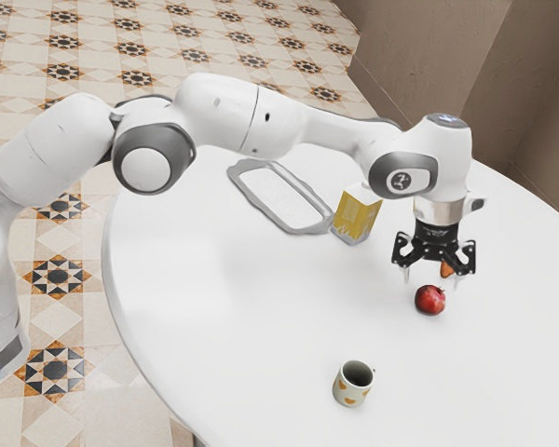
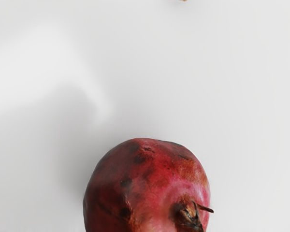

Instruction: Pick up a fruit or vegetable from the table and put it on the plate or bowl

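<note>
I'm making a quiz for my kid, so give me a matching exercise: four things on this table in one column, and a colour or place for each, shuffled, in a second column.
Things:
1. pomegranate
2. mug
3. carton
4. tray

Descriptions:
a. grey rim, lying flat
b. yellow, next to the tray
c. dark red, round
d. pale with orange spots, upright, nearest the table's front edge

Pairs: 1-c, 2-d, 3-b, 4-a.

No legible text anywhere; perhaps a small white emblem on the arm's grey wrist disc (image 1: 402,180)
</note>
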Robot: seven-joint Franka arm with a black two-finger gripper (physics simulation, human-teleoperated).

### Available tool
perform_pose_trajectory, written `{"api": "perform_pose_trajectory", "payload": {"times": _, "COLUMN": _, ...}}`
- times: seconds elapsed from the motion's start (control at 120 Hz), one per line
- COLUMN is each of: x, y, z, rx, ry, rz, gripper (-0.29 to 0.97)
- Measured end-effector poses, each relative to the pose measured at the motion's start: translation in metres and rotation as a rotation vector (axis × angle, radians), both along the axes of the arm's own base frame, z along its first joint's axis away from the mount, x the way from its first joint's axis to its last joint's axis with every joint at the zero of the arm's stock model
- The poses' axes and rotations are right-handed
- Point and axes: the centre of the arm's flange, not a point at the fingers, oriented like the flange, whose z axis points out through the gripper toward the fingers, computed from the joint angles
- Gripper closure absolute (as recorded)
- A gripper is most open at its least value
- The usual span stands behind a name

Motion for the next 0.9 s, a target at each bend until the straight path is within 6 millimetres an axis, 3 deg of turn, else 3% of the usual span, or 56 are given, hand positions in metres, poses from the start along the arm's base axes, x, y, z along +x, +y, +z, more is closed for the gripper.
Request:
{"api": "perform_pose_trajectory", "payload": {"times": 0.283, "x": 0.003, "y": 0.001, "z": -0.01, "rx": 0.001, "ry": 0.005, "rz": -0.008, "gripper": 0.0}}
{"api": "perform_pose_trajectory", "payload": {"times": 0.567, "x": 0.007, "y": 0.0, "z": -0.033, "rx": 0.0, "ry": 0.019, "rz": -0.009, "gripper": 0.0}}
{"api": "perform_pose_trajectory", "payload": {"times": 0.9, "x": 0.01, "y": 0.0, "z": -0.034, "rx": -0.003, "ry": -0.003, "rz": -0.009, "gripper": 0.0}}
